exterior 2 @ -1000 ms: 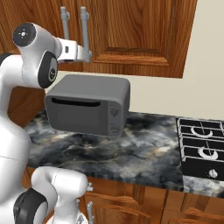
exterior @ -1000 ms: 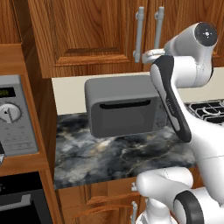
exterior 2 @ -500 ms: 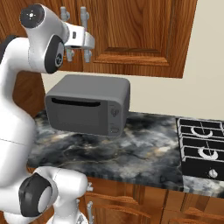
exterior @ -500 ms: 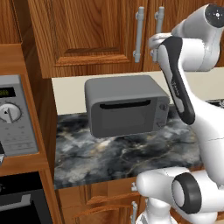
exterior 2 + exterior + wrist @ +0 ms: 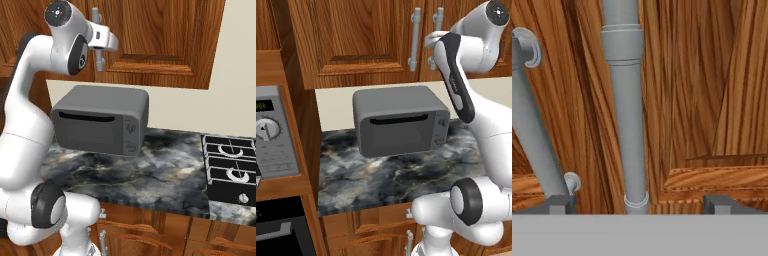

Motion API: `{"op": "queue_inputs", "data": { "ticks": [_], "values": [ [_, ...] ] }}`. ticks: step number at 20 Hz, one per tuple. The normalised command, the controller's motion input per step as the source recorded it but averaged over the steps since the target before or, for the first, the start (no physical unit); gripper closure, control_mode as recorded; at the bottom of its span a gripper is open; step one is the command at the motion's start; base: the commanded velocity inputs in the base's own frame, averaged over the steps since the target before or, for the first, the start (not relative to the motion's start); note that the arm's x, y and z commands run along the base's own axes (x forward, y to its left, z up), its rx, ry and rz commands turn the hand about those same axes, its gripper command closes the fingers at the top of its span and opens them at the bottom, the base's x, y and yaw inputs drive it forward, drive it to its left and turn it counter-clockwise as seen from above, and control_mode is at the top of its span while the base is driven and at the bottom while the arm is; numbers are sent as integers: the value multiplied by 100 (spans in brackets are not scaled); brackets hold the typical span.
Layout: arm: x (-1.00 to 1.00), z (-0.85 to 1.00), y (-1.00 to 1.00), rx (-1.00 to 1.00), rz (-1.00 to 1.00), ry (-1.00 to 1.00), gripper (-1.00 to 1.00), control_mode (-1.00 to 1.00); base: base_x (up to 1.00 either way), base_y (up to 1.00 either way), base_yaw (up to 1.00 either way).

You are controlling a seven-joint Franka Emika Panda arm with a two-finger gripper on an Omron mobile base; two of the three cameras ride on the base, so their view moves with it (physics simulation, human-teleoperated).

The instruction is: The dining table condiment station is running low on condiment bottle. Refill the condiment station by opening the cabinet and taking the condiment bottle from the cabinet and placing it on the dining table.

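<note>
Item, nearest: my tool (image 5: 637, 204), released, its two dark fingertips (image 5: 557, 204) spread wide at the bottom of the hand view, gripping nothing. Item: silver bar handle (image 5: 627, 110), standing straight up from 6 o'clock between those tips and just beyond them; I cannot tell whether they touch it. Item: second bar handle (image 5: 532, 125), toward 9 o'clock, slanting, beside the first across the seam of the doors. Item: the cabinet (image 5: 361, 40), reddish-brown raised-panel doors, shut, behind both handles; in the left base view my hand sits at its handles near 2 o'clock. Item, lower: grey microwave (image 5: 398, 125) on the marbled bench (image 5: 381, 175), under the cabinet, door shut. Item: black hob (image 5: 232, 170) at 3 o'clock in the right base view, on the same bench. Item: wall oven panel (image 5: 273, 132) with a dial, at 9 o'clock in the left base view.
</note>
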Motion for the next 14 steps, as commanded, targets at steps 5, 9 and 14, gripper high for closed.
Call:
{"op": "queue_inputs", "data": {
  "ticks": [5,9,14],
  "values": [
    [60,-3,0,0,0,-3,-100,-100,0,0,0],
    [59,-17,0,0,0,-3,-100,-100,0,0,0],
    [55,-35,0,0,0,-11,-100,-100,0,0,0]
  ]
}}
